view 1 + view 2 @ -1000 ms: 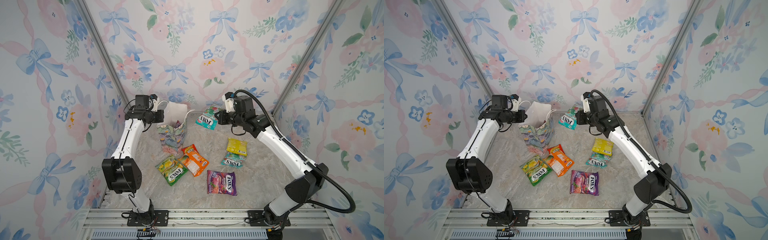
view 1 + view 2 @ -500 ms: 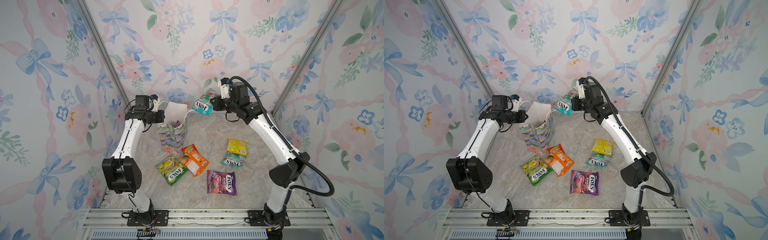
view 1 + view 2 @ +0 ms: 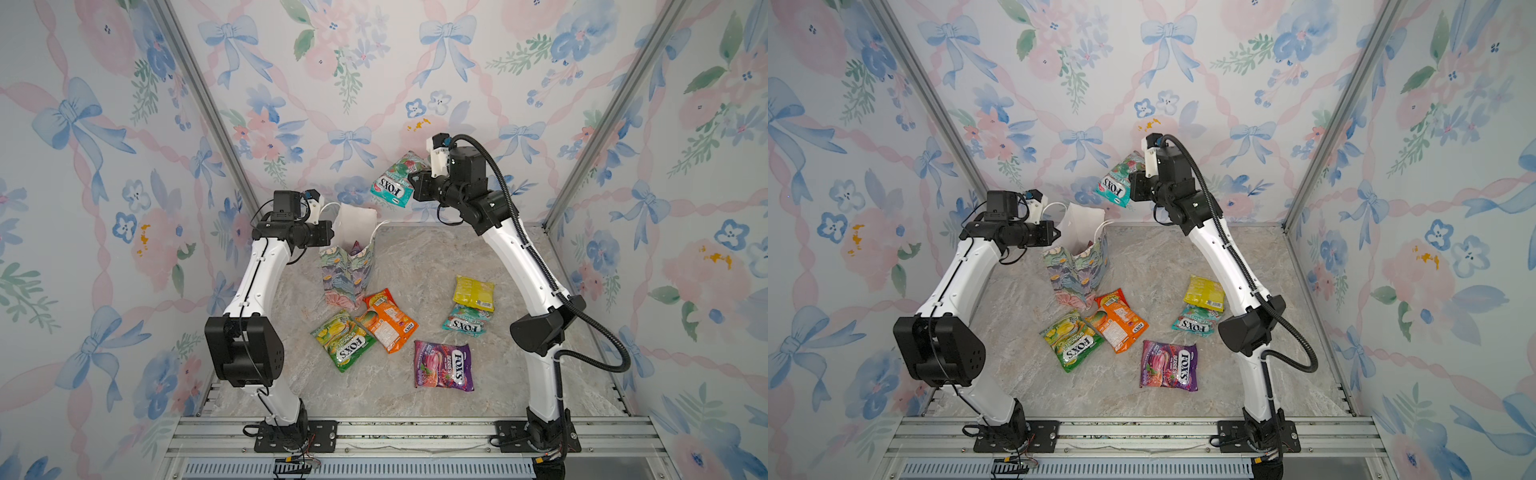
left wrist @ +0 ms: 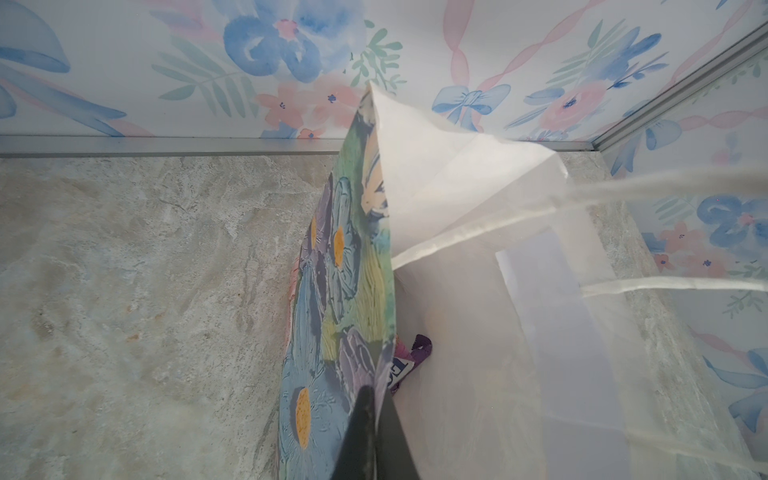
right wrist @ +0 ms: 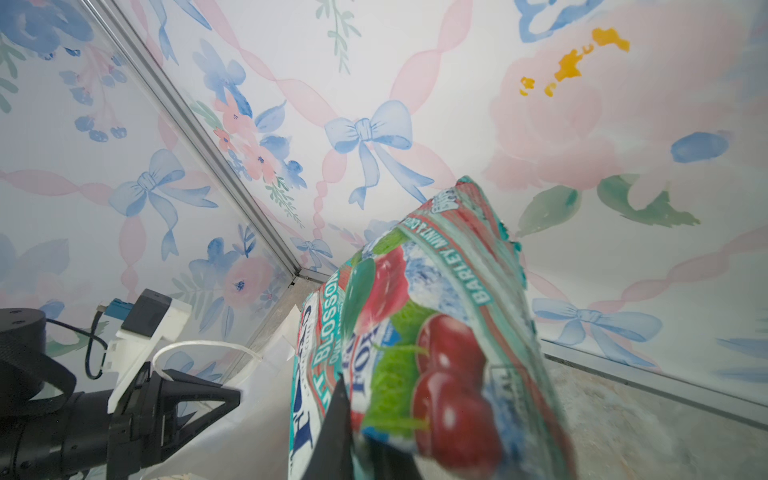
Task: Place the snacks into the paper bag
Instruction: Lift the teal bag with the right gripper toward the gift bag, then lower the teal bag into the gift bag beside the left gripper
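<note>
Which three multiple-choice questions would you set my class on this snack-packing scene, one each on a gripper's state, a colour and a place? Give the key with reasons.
1. What is the left gripper doing?
A. Hanging open, holding nothing
B. Shut, pinching the rim of the paper bag
C. Shut on a green packet

2. What colour is the FOX'S packet in the right gripper?
A. Orange
B. Purple
C. Teal

3. Where does the yellow packet lie?
A. On the tabletop, against a second teal FOX'S packet
B. Inside the paper bag
C. Under the left gripper

Key
1 B: the left wrist view shows it closed on the rim.
2 C: both top views show it teal, held in the air.
3 A: both top views show it touching that packet.
</note>
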